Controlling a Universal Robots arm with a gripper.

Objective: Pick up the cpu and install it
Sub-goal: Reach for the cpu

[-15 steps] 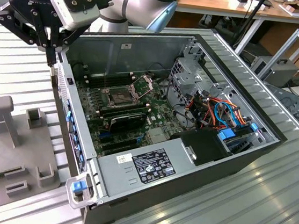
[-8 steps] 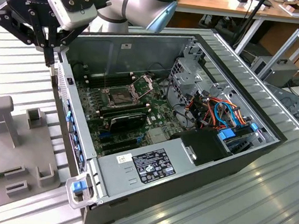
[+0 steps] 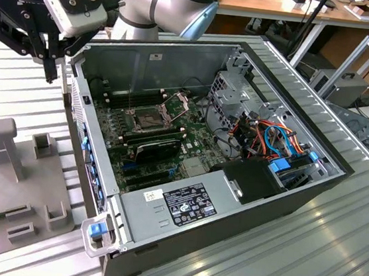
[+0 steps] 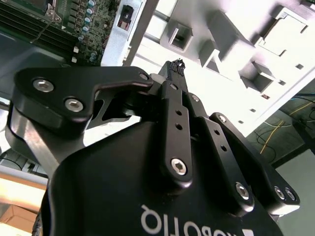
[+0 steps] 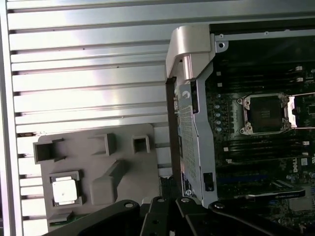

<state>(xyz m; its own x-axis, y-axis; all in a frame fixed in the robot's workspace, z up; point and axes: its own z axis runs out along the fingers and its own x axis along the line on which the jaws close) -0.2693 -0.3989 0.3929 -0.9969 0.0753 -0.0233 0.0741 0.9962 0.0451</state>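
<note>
- Jaws: in the second wrist view the black two-finger gripper [image 4: 174, 65] has its tips drawn together to one point with nothing between them. It reads as closed and empty.
- The exterior view puts the gripper above the ribbed aluminium table [image 3: 277, 262]. It sits over the strip between the pale grey moulded parts tray [image 3: 6, 178] and the near wall of the open dark computer case [image 3: 240, 234]. As far as that view tells, it touches neither.
- The cpu [image 5: 65, 191], a small flat square chip with a silver-grey metal face, lies face up in a square pocket of the tray, not gripped and apart from the fingertips. Judgement: the pocket keeps it square and in a known spot for a grasp from above.
- The case lies on its side with the panel off, so the green motherboard [image 3: 108, 133] faces up and can be reached from above.
- The dark square cpu socket [image 5: 266, 114] is bare, and its hinged metal frame [image 3: 175, 103] is swung up. That is probably so the seat is clear to take the chip.
- Views:
  - The first wrist view gets cpu and socket in one picture, with the case wall between them.
  - The exterior view gives the gripper's height and the raised frame.
  - The second wrist view gives the closure at the tips.
</note>
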